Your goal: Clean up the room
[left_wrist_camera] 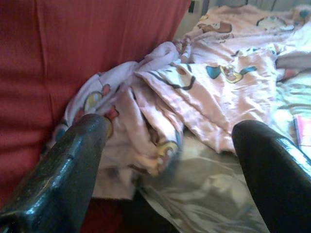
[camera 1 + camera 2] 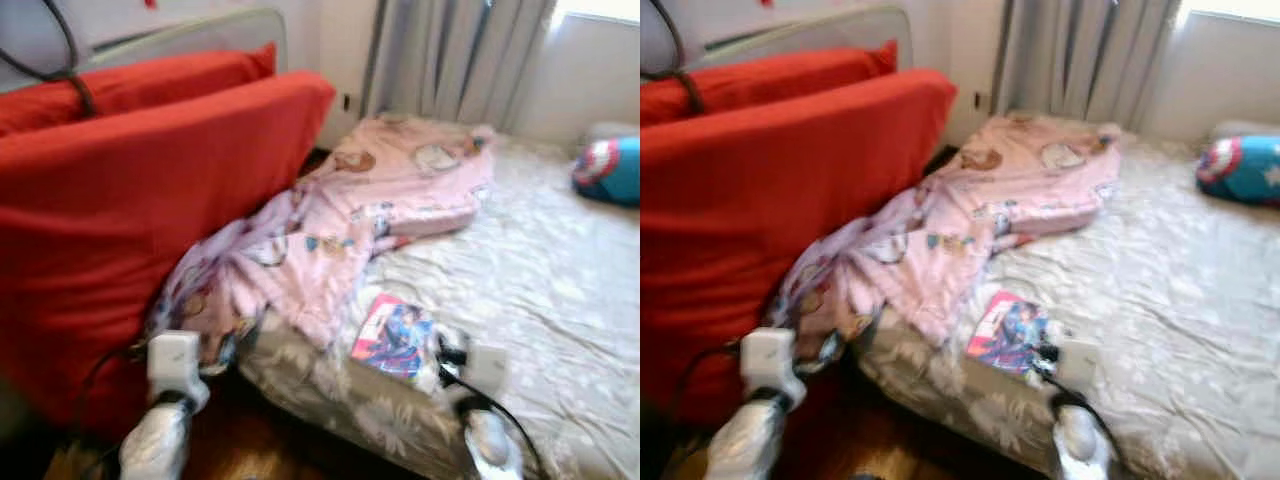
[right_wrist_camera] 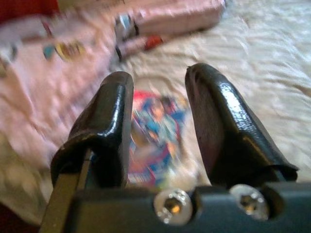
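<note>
The comic book [image 2: 394, 338] lies flat near the bed [image 2: 560, 300] edge, long axis toward the pink blanket [image 2: 340, 220]; the right gripper [image 3: 158, 121], released, hovers above.

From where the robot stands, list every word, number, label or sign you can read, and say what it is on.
No text can be read.
Colourful book on the bed: printed cover, too blurred to read.
Pink blanket: cartoon pictures, no words legible.
Blue cushion: a star emblem, no letters.
</note>
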### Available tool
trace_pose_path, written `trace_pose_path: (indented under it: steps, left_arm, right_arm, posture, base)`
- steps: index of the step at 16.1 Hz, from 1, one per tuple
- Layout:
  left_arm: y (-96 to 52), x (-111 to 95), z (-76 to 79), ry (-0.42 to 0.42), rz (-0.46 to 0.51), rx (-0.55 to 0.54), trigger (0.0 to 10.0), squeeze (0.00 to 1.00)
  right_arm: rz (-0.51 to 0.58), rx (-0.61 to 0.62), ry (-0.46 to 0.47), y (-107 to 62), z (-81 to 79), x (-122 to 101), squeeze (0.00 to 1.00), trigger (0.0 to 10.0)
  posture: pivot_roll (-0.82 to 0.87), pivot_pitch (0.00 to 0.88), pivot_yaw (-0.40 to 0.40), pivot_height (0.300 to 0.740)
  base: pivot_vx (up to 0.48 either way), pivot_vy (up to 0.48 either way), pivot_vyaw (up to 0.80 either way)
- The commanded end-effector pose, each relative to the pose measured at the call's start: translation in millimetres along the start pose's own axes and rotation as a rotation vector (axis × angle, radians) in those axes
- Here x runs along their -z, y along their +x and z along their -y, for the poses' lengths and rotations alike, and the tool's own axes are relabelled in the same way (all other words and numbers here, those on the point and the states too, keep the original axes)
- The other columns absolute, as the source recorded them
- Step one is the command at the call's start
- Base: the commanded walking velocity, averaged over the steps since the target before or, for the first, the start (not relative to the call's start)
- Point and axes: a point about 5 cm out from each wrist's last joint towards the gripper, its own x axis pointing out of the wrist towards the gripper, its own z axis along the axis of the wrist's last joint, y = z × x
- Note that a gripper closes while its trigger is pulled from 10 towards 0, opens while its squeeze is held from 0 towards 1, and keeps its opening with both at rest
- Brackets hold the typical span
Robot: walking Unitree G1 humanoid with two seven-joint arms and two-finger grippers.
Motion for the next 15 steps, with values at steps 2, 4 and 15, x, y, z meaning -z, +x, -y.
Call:
trace_pose_path:
  steps: [2,4,15]
  left_arm:
    - [2.4,-4.7,5.6,-0.009,0.012,0.016,10.0,0.00]
    - [2.2,-5.6,5.3,-0.008,0.011,0.016,10.0,0.00]
    - [1.4,-7.4,8.4,-0.026,0.005,0.010,10.0,0.00]
  right_arm:
    - [-0.016,0.016,-0.021,-0.5,9.0,0.2,0.00,10.0]
    - [-0.013,0.012,-0.021,0.5,7.9,-0.8,0.00,10.0]
    - [-0.051,-0.012,-0.049,-2.6,4.8,5.3,0.00,10.0]
  posture:
    - [-0.01,0.000,-0.031,0.658]
    - [-0.01,0.000,-0.030,0.658]
    - [0.00,0.000,-0.038,0.658]
  base:
    - [0.339,0.000,0.00]
    - [0.337,0.000,0.00]
    - [0.113,0.000,0.18]
